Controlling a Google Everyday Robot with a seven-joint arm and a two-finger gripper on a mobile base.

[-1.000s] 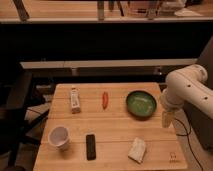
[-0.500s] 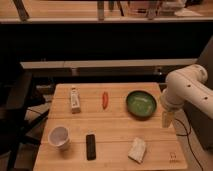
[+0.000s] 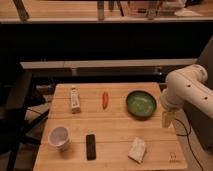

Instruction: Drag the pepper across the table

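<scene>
Nothing moved | claw (image 3: 167,120) spread wide, holding nothing, at right table (image 3: 115,131) edge | pepper (image 3: 105,99) untouched

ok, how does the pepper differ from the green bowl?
The pepper is slender, tapered and red-orange. The green bowl is round and far wider. The pepper lies mid-table, the bowl nearer the right edge. Both rest on the table, untouched. The tool hangs open at the right edge, beside the bowl.
</scene>
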